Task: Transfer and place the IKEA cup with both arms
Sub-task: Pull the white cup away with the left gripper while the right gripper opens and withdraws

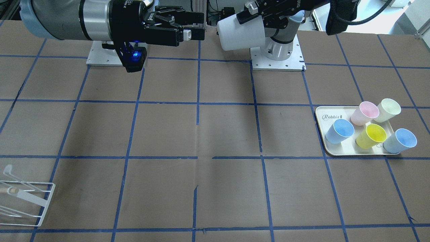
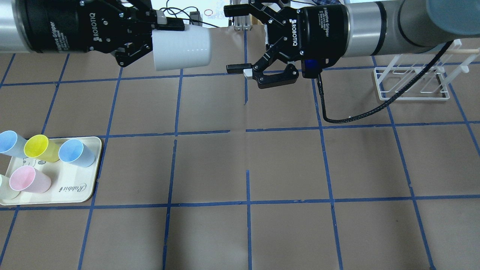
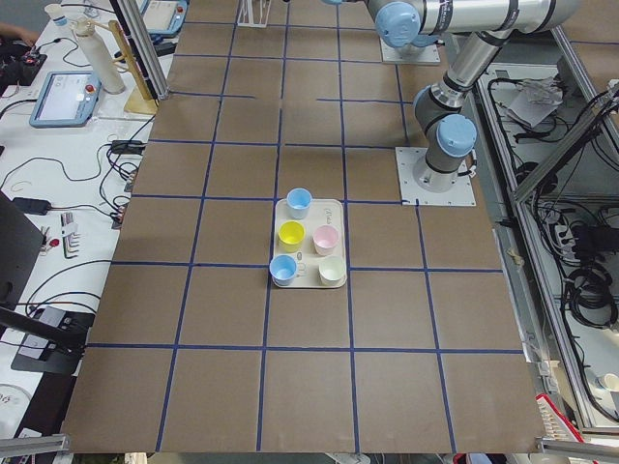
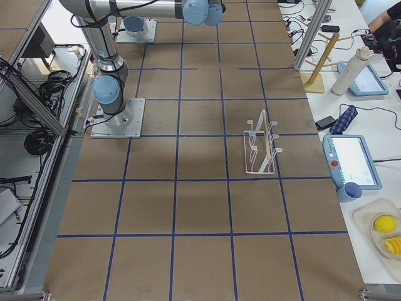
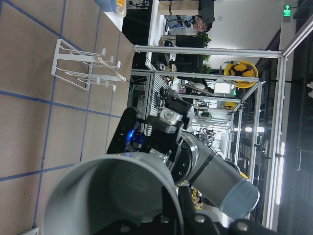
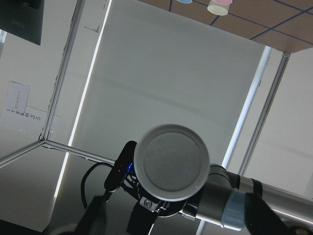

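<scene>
The IKEA cup (image 2: 180, 48), pale grey, is held on its side in the air over the far middle of the table. My left gripper (image 2: 162, 30) is shut on its rim wall; it also shows in the front view (image 1: 250, 16) with the cup (image 1: 239, 34). The cup's base points at my right gripper (image 2: 233, 39), which is open, jaws wide, a short gap from the base, not touching. The right gripper also shows in the front view (image 1: 196, 25). The right wrist view shows the cup's round base (image 6: 172, 163) straight ahead. The left wrist view looks into the cup's mouth (image 5: 112, 196).
A cream tray (image 2: 77, 189) at the table's left holds two light blue, a yellow, a pink and a cream-white cup; it also shows in the front view (image 1: 323, 116). A white wire rack (image 2: 412, 84) stands at the far right (image 1: 25, 201).
</scene>
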